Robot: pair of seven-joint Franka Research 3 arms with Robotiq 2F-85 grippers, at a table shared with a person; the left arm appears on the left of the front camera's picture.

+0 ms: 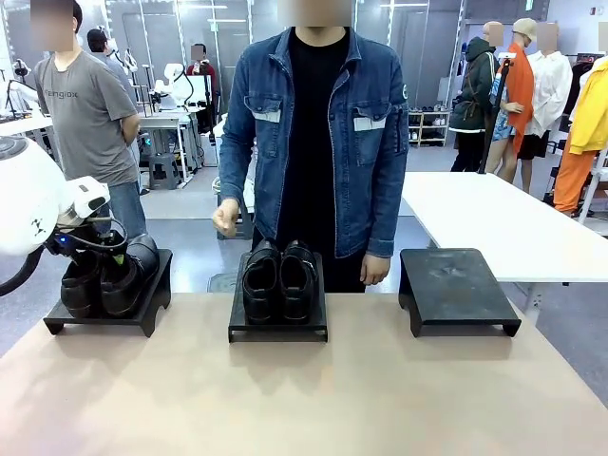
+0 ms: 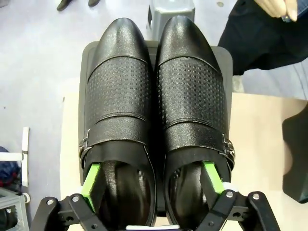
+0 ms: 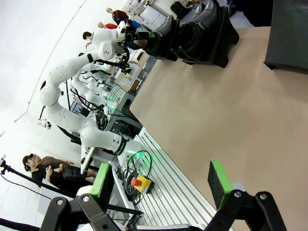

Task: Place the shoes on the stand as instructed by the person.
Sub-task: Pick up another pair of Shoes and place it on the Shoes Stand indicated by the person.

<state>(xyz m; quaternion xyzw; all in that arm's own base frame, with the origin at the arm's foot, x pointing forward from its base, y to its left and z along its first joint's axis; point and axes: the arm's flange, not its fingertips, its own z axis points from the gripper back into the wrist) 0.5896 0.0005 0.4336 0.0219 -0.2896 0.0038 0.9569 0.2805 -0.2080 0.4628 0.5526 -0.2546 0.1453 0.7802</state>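
Front view: three black stands on the table (image 1: 304,399). A pair of shoes (image 1: 106,277) sits on the left stand (image 1: 100,318); a second pair (image 1: 278,279) on the middle stand (image 1: 277,328); the right stand (image 1: 456,290) is bare. The person (image 1: 313,133) stands behind the middle stand. The left gripper (image 1: 95,249) is down at the left pair.

Left wrist view: fingers (image 2: 91,179) spread wide, one green pad inside each shoe's opening — released, not pinching the leather. The shoes' long axes run straight ahead of the fingers, toes pointing away, the two shoes touching side by side.

Right wrist view: right gripper (image 3: 161,185) hangs well apart from all stands, fingers open, holding nothing — the left arm is nearer.
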